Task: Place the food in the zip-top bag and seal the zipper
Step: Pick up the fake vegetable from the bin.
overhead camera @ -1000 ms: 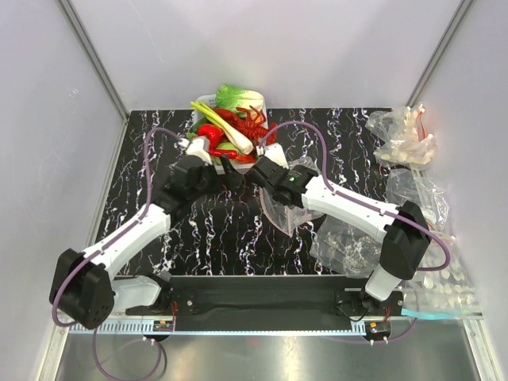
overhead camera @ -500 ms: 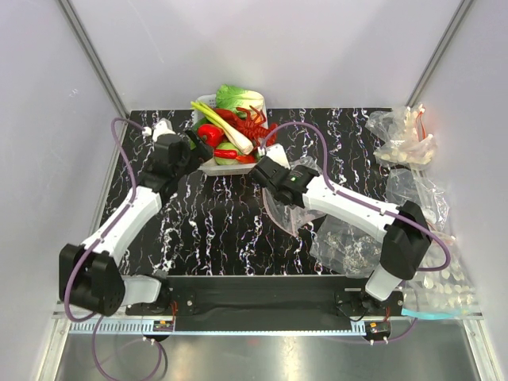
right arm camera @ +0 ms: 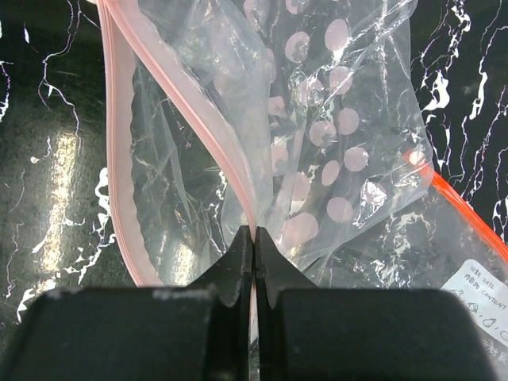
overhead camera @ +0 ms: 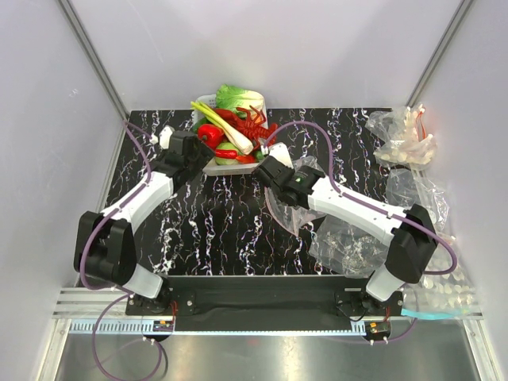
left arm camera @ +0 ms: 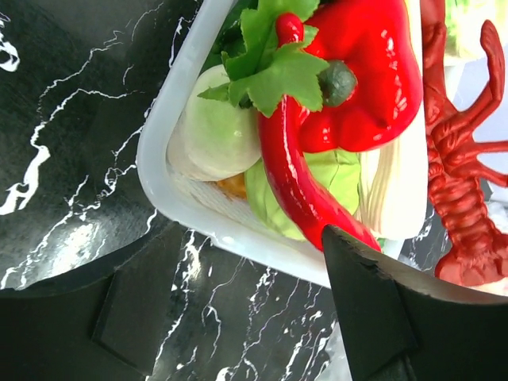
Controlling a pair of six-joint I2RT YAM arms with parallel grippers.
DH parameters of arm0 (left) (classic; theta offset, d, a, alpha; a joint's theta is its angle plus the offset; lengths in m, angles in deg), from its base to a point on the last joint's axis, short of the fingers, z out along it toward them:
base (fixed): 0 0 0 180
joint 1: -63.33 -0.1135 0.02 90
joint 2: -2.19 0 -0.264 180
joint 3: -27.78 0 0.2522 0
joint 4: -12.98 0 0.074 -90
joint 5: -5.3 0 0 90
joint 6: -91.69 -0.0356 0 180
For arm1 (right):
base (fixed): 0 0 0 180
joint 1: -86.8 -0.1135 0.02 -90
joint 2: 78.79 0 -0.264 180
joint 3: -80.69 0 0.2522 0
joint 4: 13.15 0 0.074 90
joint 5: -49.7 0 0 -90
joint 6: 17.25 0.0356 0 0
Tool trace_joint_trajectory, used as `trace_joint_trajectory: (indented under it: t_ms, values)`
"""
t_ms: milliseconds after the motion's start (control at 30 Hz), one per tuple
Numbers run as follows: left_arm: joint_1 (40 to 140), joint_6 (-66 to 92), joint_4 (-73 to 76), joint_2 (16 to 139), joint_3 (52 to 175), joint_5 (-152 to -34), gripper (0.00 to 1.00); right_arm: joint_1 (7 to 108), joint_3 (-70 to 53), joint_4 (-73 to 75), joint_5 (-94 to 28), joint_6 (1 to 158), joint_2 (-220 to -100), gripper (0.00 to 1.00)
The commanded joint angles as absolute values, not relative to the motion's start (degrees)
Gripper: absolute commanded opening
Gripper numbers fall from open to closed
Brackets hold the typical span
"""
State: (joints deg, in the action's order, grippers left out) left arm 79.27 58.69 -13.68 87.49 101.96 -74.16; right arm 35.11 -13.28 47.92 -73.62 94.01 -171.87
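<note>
The food lies piled in a white tray [overhead camera: 213, 167] at the back: red pepper [left arm camera: 357, 71], red chili [left arm camera: 294, 175], red lobster [left arm camera: 464, 159], leek [overhead camera: 226, 127], cabbage [overhead camera: 238, 97]. My left gripper [left arm camera: 246, 309] is open and empty, raised at the tray's near-left corner [overhead camera: 194, 151], with the tray rim and the chili tip just beyond its fingers. My right gripper [right arm camera: 254, 238] is shut on the pink zipper strip [right arm camera: 190, 103] of the dotted zip-top bag [right arm camera: 333, 135]. The bag mouth gapes to the left. In the top view that gripper [overhead camera: 274, 171] sits right of the tray, with the bag [overhead camera: 286, 208] hanging below it.
Plain clear bags lie at the right [overhead camera: 401, 135] and near right [overhead camera: 349, 238]. A bag with a teal strip [overhead camera: 444, 302] lies at the near-right edge. A bag with an orange-red strip [right arm camera: 468, 222] lies under the dotted bag. Grey walls enclose the black marble table.
My left arm swung from the middle out to the left, then brought its gripper in to the tray's left corner. My right gripper kept hold of the bag and barely shifted.
</note>
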Motion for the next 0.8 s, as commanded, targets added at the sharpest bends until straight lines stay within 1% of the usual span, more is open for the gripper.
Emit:
trace_joint_trajectory:
  t_ms: [0, 333, 567, 600, 667, 733, 767]
  values:
    - [79.24, 61.81, -9.13, 89.02, 104.47, -72.57, 0.76, 35.55, -12.79, 46.14, -72.99, 94.72, -169.41, 0.00]
    - [80.03, 65.15, -3.07, 92.98, 104.82, -73.10, 0.73, 35.55, -12.26, 45.70, -72.55, 94.20, -168.53, 0.00]
    - [81.34, 67.87, -1.04, 94.04, 104.73, -70.91, 0.64, 35.55, -11.82, 45.00, -72.29, 93.93, -168.44, 0.00]
    - [81.43, 68.22, -0.95, 94.12, 104.73, -70.30, 0.55, 35.55, -11.65, 44.82, -72.20, 93.85, -168.35, 0.00]
    - [81.96, 69.54, -1.30, 94.04, 104.64, -69.24, 0.48, 35.64, -11.56, 44.73, -72.20, 93.93, -168.35, 0.00]
    - [82.22, 70.25, -0.95, 93.60, 104.47, -68.10, 0.37, 35.55, -11.47, 44.65, -72.11, 93.76, -168.26, 0.00]
    - [82.31, 70.07, -1.04, 93.25, 104.38, -67.48, 0.33, 35.55, -11.47, 44.73, -72.02, 93.85, -168.35, 0.00]
